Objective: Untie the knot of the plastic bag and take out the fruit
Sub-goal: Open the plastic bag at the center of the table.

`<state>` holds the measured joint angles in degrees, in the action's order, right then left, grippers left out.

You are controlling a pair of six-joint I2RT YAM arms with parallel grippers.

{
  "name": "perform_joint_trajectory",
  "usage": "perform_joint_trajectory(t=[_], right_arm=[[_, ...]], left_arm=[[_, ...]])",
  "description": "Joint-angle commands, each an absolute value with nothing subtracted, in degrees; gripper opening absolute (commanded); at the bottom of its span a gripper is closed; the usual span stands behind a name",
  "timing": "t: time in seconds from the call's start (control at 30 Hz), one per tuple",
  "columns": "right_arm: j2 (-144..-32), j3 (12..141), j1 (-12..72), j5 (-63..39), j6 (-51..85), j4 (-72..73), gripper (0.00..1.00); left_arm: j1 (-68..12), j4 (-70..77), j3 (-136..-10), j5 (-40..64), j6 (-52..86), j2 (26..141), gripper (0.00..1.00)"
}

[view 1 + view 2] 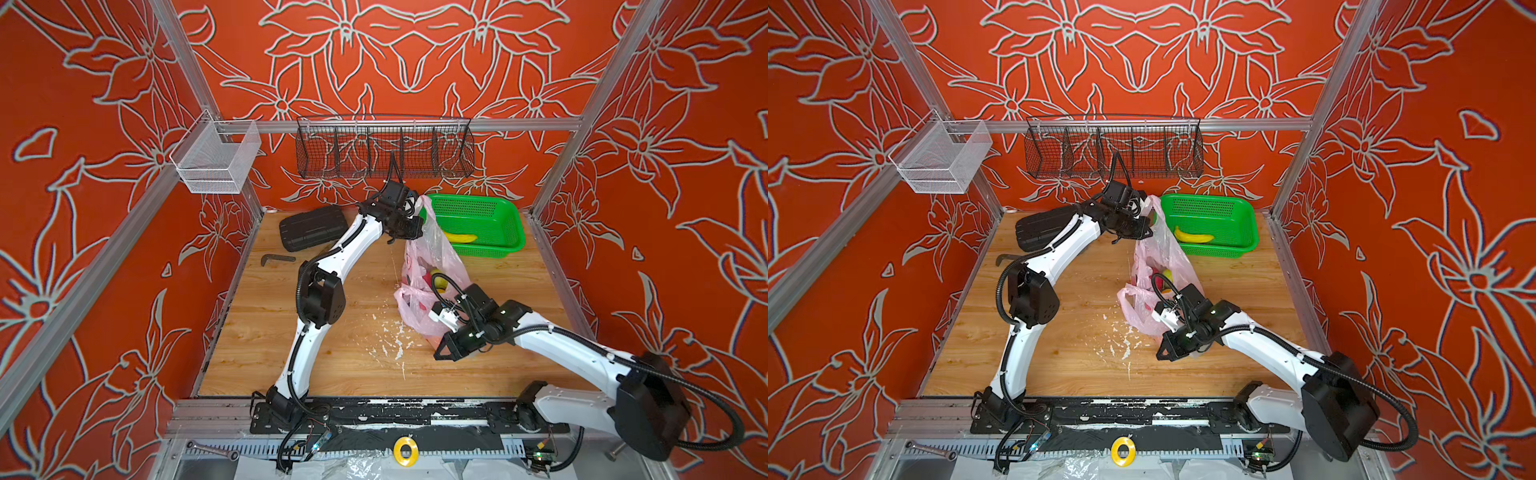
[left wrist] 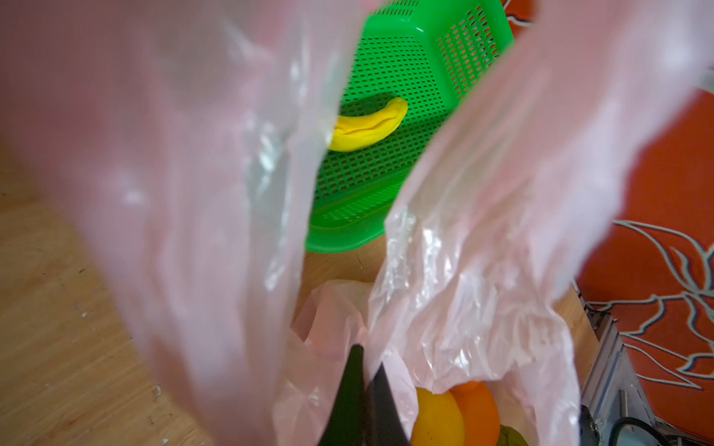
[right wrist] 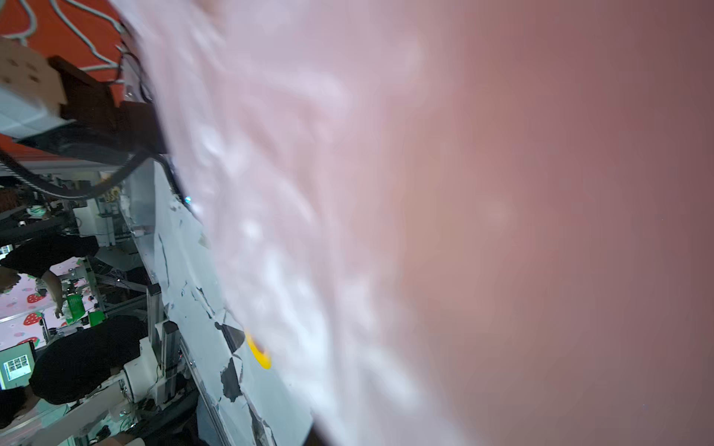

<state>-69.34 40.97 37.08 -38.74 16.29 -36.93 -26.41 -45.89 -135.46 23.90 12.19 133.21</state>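
The pink plastic bag (image 1: pixel 432 266) stands stretched upward on the wooden table in both top views. My left gripper (image 1: pixel 417 228) is shut on its upper handle loop beside the green basket; thin plastic is pinched between the black fingers (image 2: pixel 349 390). Down in the bag's open mouth lie fruit: a yellow lemon (image 2: pixel 436 421), an orange (image 2: pixel 479 409) and a green piece (image 2: pixel 510 438). My right gripper (image 1: pixel 436 313) is buried in the bag's lower near side, shut on the plastic, which covers the right wrist view (image 3: pixel 463 231). The knot is not in view.
The green basket (image 1: pixel 505 216) at the back right holds a yellow banana (image 1: pixel 461 237). A black case (image 1: pixel 313 227) and a hex key (image 1: pixel 276 259) lie at the back left. A black wire rack (image 1: pixel 384 149) and a white mesh bin (image 1: pixel 216 160) hang above.
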Motion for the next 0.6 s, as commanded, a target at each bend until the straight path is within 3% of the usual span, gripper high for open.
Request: perform_joint_trajectory(t=[0.0, 0.07, 0.13, 0.23, 0.43, 0.5, 0.57], right_arm=[[-67.1, 43.3, 37.8, -35.0, 17.6, -35.7, 0.0], [-65.0, 45.2, 37.8, -31.8, 17.5, -37.8, 0.04], [-62.9, 47.3, 37.8, -29.6, 17.8, -39.4, 0.12], [-58.9, 51.4, 37.8, -26.9, 19.0, -39.8, 0.17], [-59.0, 63.9, 37.7, -15.7, 20.9, -42.5, 0.26], [-61.1, 68.5, 37.6, -10.4, 22.0, -43.8, 0.27], [-63.1, 72.0, 37.5, -4.2, 24.0, -44.7, 0.35]], left_arm=[[-26.6, -45.9, -134.2, 25.0, 13.4, 132.1, 0.1], [-26.5, -45.4, -131.5, 24.8, 14.3, 129.5, 0.27], [-26.6, -44.5, -127.9, 24.8, 15.5, 125.9, 0.4], [-26.8, -42.6, -121.1, 24.0, 18.4, 119.1, 0.55], [-27.8, -39.7, -108.4, 20.3, 24.6, 105.4, 0.73], [-28.4, -40.1, -104.9, 18.4, 27.8, 101.7, 0.75], [-29.8, -42.3, -102.3, 15.8, 30.7, 98.6, 0.77]])
